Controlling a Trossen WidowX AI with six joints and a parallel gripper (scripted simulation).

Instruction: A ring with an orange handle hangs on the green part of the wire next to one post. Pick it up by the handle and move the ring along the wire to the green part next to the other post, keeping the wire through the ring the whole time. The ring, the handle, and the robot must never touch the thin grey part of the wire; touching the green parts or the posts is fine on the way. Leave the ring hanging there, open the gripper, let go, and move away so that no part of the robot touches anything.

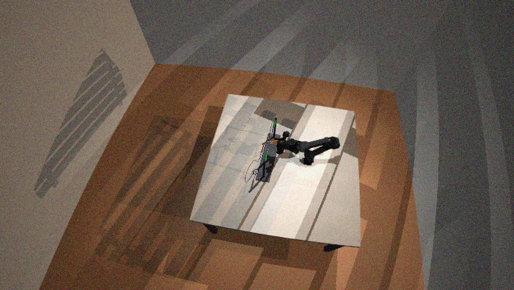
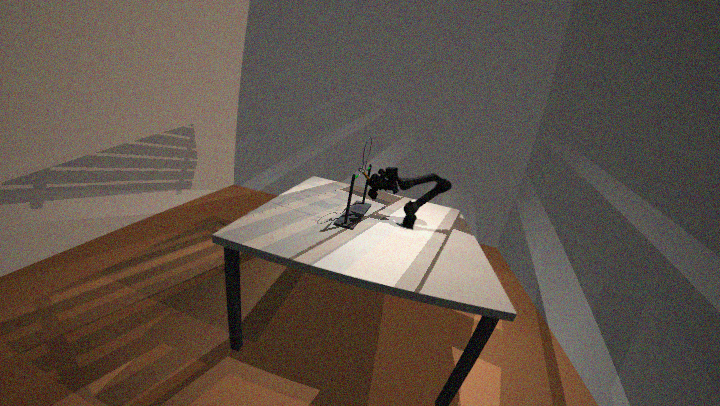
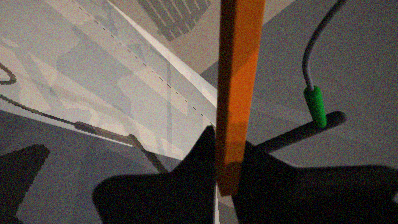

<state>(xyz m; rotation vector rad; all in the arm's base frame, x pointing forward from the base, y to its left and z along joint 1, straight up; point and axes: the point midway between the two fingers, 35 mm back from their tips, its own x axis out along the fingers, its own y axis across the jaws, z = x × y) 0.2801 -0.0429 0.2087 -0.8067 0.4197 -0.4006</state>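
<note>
The orange handle (image 1: 274,141) (image 2: 366,174) (image 3: 240,75) is held in my gripper (image 3: 214,131), which is shut on it. The ring at its far end is tiny in the top and exterior views and outside the wrist view; whether it touches the wire cannot be told. It is between the two posts in the top view. The green parts are at the far post (image 1: 275,123) (image 2: 369,166) and the near post (image 1: 266,156) (image 2: 356,176). One green part (image 3: 315,107) stands on a post end right of the handle in the wrist view. The grey wire (image 3: 306,55) rises from it.
The near black post (image 2: 349,199) and the far one (image 2: 366,189) rise from a dark base plate (image 1: 264,176) on the pale table (image 1: 334,208). A tall thin wire loop stands above the posts in the exterior view. Strong striped shadows cross the table.
</note>
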